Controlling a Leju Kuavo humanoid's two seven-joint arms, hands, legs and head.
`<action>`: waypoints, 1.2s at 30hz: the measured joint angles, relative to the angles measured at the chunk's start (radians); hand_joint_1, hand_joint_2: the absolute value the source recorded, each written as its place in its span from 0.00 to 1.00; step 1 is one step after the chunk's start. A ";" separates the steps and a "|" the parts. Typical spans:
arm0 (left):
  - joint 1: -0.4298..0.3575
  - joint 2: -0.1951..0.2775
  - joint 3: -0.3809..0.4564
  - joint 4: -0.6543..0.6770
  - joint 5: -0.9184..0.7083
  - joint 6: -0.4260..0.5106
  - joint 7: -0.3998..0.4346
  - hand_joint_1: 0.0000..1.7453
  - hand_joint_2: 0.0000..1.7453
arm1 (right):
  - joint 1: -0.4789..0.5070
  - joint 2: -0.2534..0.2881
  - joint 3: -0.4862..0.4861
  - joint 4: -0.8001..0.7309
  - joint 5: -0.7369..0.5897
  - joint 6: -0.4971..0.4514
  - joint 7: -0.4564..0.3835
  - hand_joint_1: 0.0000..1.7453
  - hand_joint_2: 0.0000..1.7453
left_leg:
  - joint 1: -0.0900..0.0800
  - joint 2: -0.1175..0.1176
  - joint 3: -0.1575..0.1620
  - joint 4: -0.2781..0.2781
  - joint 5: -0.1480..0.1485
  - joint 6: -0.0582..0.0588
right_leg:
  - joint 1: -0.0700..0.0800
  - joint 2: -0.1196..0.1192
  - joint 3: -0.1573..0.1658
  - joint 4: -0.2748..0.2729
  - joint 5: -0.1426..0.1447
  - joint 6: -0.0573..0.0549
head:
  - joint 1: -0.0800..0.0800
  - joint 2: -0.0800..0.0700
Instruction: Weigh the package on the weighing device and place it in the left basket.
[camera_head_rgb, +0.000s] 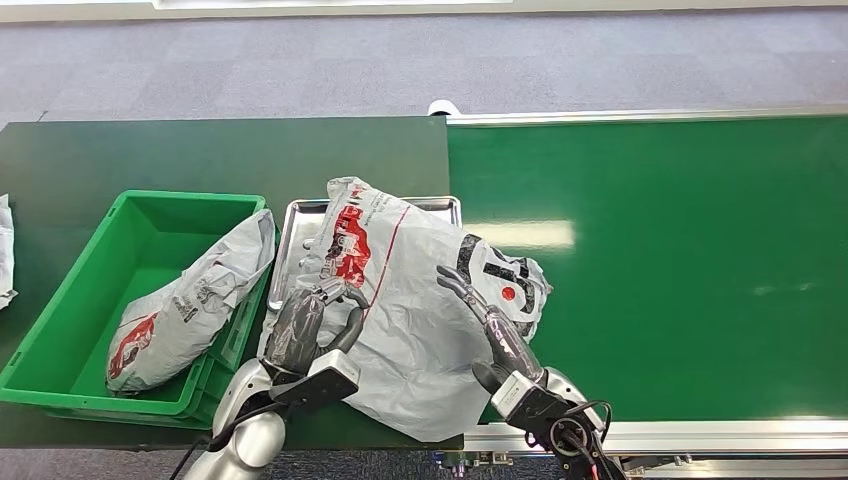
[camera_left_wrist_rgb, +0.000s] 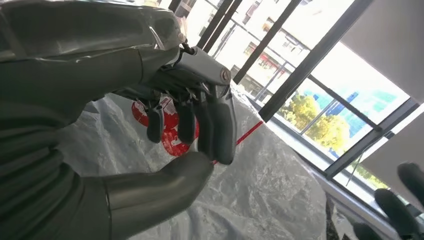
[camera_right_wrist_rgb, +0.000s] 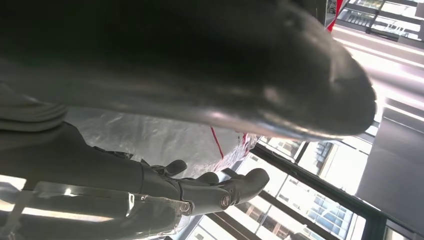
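Outside, grey carpet (camera_head_rgb: 300, 70) surrounds the dark green table (camera_head_rgb: 200, 150) and glossy conveyor (camera_head_rgb: 680, 250).

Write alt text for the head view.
Both hands, left and right, hover over a grey package lying over a metal tray. Left of it, a green basket holds another package.

- The large grey crinkled plastic package (camera_head_rgb: 400, 300) with red print looks thin and slightly shiny, creased all over.
- The silver metal weighing tray (camera_head_rgb: 300, 215) under it has a brushed, dull-bright finish.
- The green plastic basket (camera_head_rgb: 70, 320) looks smooth and hard.
- The bright green conveyor belt (camera_head_rgb: 680, 260) is glossy, with glare on it.
- My left hand (camera_head_rgb: 305, 325) has smooth dark fingers and a semi-gloss grey thumb.
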 joint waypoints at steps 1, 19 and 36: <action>0.000 0.000 -0.001 0.001 -0.014 -0.010 0.011 0.00 1.00 | -0.001 0.000 0.000 0.000 0.000 0.000 0.000 0.00 0.00 | 0.000 0.000 0.000 0.000 0.000 0.000 | 0.000 0.000 0.000 0.000 0.000 0.000 | 0.000 0.000; -0.026 0.005 -0.064 0.123 -0.285 -0.116 0.183 0.00 1.00 | -0.010 0.000 0.001 0.010 0.022 -0.010 0.001 0.00 0.00 | 0.000 0.000 0.000 0.000 0.000 0.000 | 0.000 0.000 0.000 0.000 0.000 0.000 | 0.000 0.000; -0.041 0.000 -0.058 0.159 -0.310 -0.112 0.215 0.35 1.00 | -0.010 0.002 0.001 0.012 0.050 -0.024 0.012 0.00 0.00 | 0.000 0.000 0.000 0.000 0.000 0.000 | 0.000 0.000 0.001 0.000 0.000 0.000 | 0.000 0.000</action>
